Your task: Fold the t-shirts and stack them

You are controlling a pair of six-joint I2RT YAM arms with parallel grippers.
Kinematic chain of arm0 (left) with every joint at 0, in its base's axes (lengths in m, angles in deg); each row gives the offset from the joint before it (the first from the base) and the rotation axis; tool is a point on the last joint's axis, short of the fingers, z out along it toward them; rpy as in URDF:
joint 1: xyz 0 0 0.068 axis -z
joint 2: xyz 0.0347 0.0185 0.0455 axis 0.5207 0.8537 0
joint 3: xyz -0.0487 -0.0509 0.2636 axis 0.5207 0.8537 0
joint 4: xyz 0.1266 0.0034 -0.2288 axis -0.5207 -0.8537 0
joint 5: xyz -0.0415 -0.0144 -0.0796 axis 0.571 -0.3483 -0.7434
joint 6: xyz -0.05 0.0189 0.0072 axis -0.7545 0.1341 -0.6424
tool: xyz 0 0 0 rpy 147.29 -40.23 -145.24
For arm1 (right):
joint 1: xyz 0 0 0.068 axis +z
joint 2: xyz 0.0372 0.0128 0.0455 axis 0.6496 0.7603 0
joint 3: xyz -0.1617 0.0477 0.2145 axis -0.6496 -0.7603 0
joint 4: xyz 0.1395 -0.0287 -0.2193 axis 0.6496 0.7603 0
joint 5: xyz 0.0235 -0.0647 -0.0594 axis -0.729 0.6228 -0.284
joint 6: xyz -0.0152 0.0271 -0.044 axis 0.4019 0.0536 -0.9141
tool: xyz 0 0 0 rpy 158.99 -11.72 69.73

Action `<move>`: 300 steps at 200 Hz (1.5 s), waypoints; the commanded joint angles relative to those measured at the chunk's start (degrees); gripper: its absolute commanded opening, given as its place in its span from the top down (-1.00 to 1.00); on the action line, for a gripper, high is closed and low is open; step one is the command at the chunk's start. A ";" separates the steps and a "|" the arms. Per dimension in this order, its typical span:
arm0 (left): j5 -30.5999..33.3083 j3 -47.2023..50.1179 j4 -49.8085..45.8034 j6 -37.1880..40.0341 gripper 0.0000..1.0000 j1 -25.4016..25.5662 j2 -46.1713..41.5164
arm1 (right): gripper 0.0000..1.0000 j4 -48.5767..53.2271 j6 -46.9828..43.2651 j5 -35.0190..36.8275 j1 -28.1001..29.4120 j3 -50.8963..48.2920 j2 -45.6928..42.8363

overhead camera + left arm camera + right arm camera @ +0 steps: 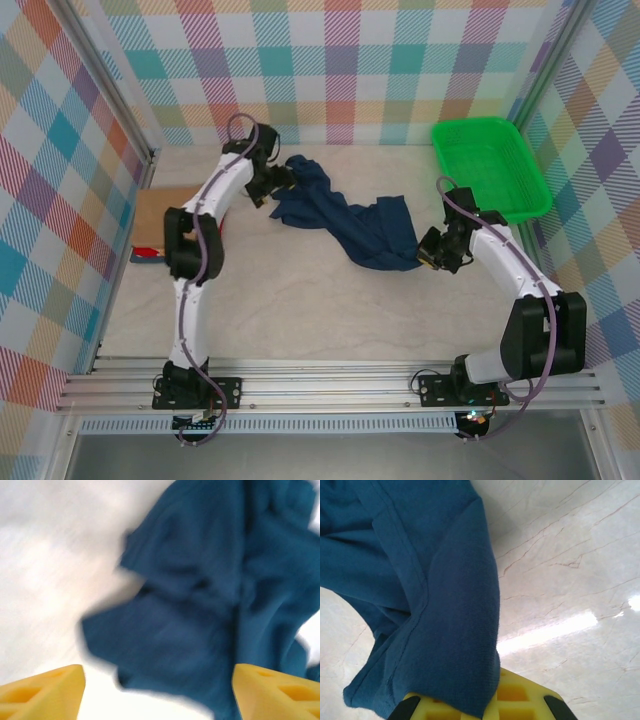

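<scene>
A dark navy t-shirt [350,225] lies crumpled across the middle of the table, running from back left to front right. My left gripper [272,186] is at its back-left end. In the left wrist view that gripper [157,695] stands open, its yellow fingers [45,690] wide apart over the navy cloth [210,590] and holding nothing. My right gripper [432,250] is at the shirt's front-right corner. In the right wrist view it [480,707] is shut on a fold of the navy cloth [450,630]. A stack of folded t-shirts [165,215], tan on top, lies at the left edge.
A green plastic basket [490,165] stands at the back right corner. Plaid walls close in the table on three sides. Bare table surface [300,310] lies between the shirt and the arm bases.
</scene>
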 commanded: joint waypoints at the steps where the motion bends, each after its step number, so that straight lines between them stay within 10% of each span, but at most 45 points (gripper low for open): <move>1: -1.69 13.30 5.09 0.53 -0.37 -3.46 -10.41 | 1.00 0.55 -3.05 0.98 -0.36 0.99 -0.14; 76: -9.98 20.08 24.06 -7.50 -0.34 -4.52 -3.97 | 1.00 -2.63 -2.68 -1.94 -0.63 -2.43 0.77; 130: -8.65 19.99 22.32 -8.90 0.27 -2.42 -0.51 | 1.00 -3.21 -2.29 -1.93 -1.07 -2.54 1.26; 153: -7.19 21.04 25.19 -10.29 1.00 -2.41 -1.72 | 1.00 -3.92 -1.96 -2.42 -1.07 -2.40 1.68; 261: 8.98 -26.04 0.35 -4.53 1.00 -6.72 -12.62 | 1.00 -4.25 -4.41 -11.43 -2.05 37.16 15.81; 300: 11.78 -11.86 -0.23 -2.14 1.00 -4.85 -28.38 | 1.00 -7.47 -5.06 -10.67 -2.32 33.19 8.78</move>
